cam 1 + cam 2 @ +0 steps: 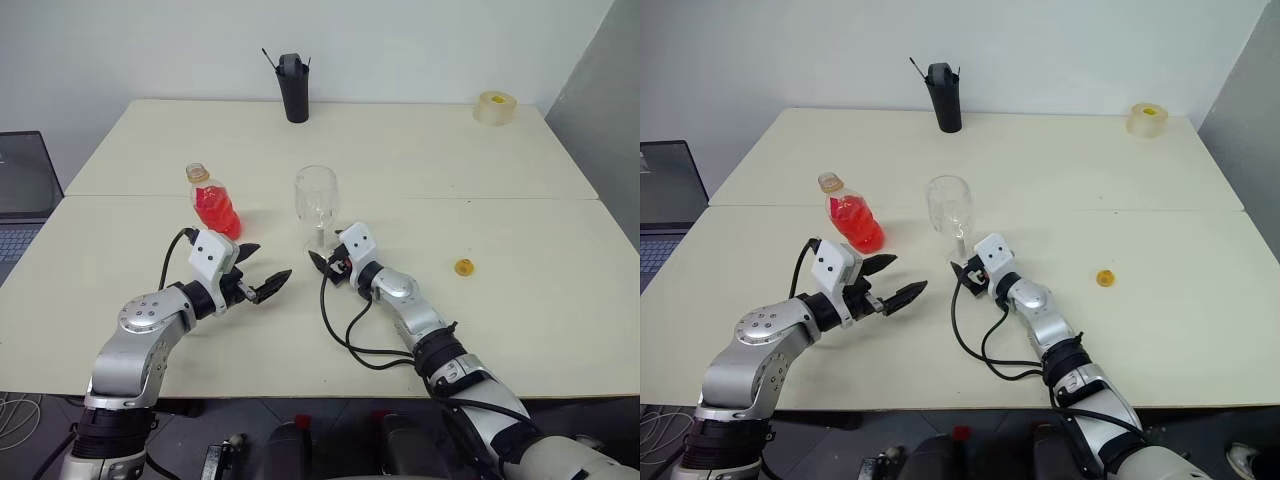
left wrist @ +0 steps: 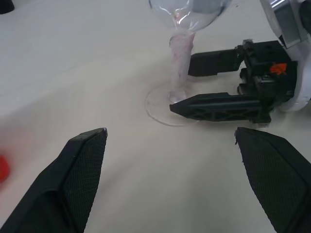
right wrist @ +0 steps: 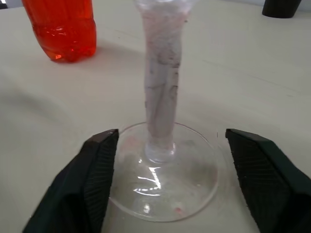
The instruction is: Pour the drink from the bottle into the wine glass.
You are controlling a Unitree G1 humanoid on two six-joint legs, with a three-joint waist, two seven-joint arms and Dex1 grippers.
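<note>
Wine glass first for me: it stands upright on the big pale table, near the middle, and its bowl looks empty. I go from big things to small ones. My left gripper hangs over the table in front of the bottle, and its two black fingers are spread wide with nothing between them. My right gripper sits low at the foot of the glass. Its fingers are wide apart, one on each side of the stem, and I do not see them touch it. A tall black cup stands at the far edge. The bottle stands upright just to the left of the glass, with no cap on. The drink inside is bright red. A tape roll lies in the far right corner. A small yellow cap lies to the right of my right arm.
</note>
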